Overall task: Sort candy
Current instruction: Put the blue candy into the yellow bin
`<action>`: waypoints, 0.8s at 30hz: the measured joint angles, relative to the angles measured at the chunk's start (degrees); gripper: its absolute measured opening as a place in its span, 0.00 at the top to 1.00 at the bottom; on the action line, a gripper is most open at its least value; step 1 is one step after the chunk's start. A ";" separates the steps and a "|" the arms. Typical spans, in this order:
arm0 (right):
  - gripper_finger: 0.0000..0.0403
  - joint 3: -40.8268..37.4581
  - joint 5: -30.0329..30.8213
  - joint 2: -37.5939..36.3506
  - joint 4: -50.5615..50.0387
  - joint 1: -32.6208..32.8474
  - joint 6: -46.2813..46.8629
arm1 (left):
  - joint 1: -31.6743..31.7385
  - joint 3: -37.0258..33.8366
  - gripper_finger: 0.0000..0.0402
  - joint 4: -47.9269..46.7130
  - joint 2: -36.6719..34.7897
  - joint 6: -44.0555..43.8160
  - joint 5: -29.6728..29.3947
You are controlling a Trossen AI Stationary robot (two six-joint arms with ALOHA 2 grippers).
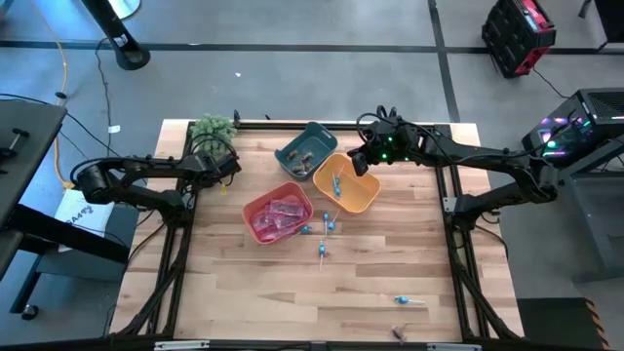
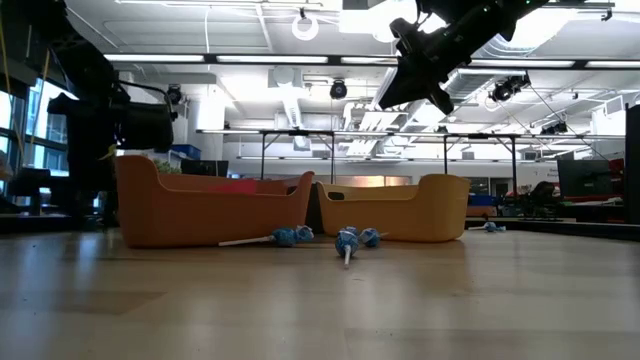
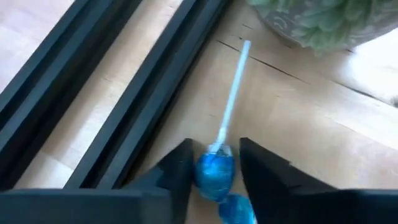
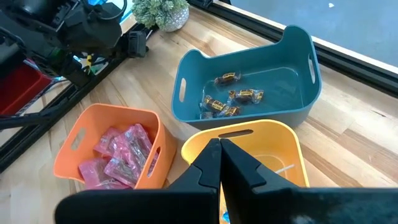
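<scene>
A blue-wrapped lollipop [image 3: 214, 175] lies on the wood beside the table's left frame rail. Its white stick [image 3: 231, 93] points toward the plant pot. My left gripper [image 3: 215, 144], at the far left by the plant [image 1: 213, 130], stands closed around its head. My right gripper [image 4: 221, 165] hangs shut and empty above the yellow-orange bin [image 1: 359, 195]. Pink packets fill the red bin [image 1: 255, 205]; brownish pieces lie in the teal bin [image 1: 292, 156]. More lollipops [image 1: 327, 226] lie loose on the table. My left gripper has the lollipop's wrapped head [image 3: 208, 177] between its two fingers, one on each side; the gaps look closed or nearly so. The fingers slant down from above and lie across the head. The lollipop rests flat on the table, its stick sticking out ahead of the fingers.
The black frame rails [image 3: 118, 93] run close alongside the held lollipop. The potted plant [image 3: 323, 22] stands just beyond the stick's end. Loose lollipops [image 1: 409, 300] and a brownish piece [image 1: 400, 333] lie near the front right. Bare wood spans the table's near half.
</scene>
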 joint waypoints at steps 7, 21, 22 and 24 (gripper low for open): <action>1.00 0.00 -2.60 -0.27 0.35 0.00 0.01 | -4.88 1.02 0.86 0.64 -2.66 7.89 2.95; 1.00 1.44 -5.96 -12.95 2.99 1.38 -0.46 | -27.42 4.56 0.86 6.21 -21.98 17.93 5.55; 1.00 1.44 -5.60 -14.14 3.02 1.38 -0.50 | -29.60 4.62 0.86 11.76 -22.06 19.96 5.24; 1.00 1.44 -3.99 -16.44 3.04 1.40 -0.64 | -33.02 4.63 0.86 23.58 -21.25 24.79 4.36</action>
